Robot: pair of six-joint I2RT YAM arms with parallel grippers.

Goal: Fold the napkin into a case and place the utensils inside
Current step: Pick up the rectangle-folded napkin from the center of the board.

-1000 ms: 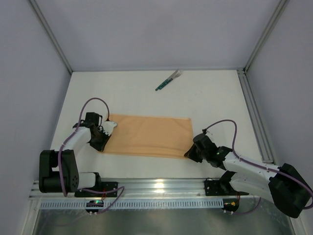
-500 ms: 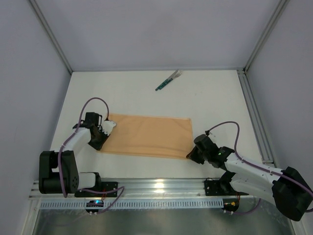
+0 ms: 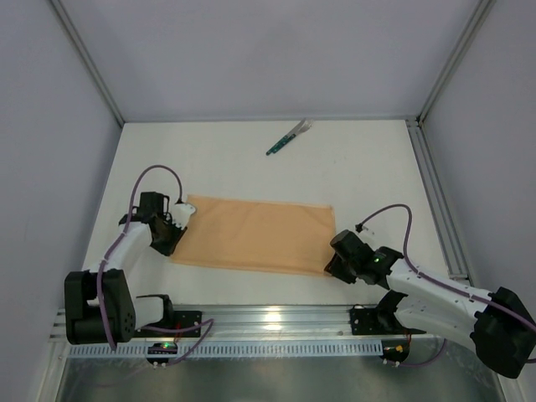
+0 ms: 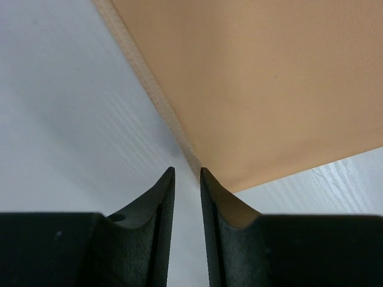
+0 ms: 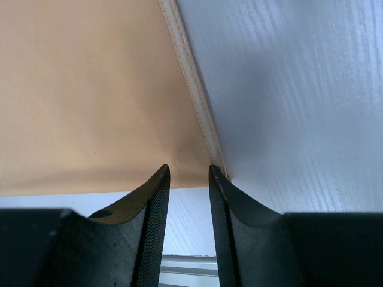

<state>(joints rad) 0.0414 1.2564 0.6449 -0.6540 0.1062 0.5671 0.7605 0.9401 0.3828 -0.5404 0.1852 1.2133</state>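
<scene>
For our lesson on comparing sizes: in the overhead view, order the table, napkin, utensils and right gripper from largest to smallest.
1. table
2. napkin
3. right gripper
4. utensils. The utensils look far thinner, and the gripper is probably nearer the camera.

A robotics lab test cell, shown by a white table (image 3: 251, 159) boxed in by plain grey walls (image 3: 251, 50) and aluminium frame posts (image 3: 88, 63), with the cabled left arm (image 3: 126, 243) and right arm (image 3: 435, 289) bolted to a metal rail (image 3: 276, 318)
</scene>
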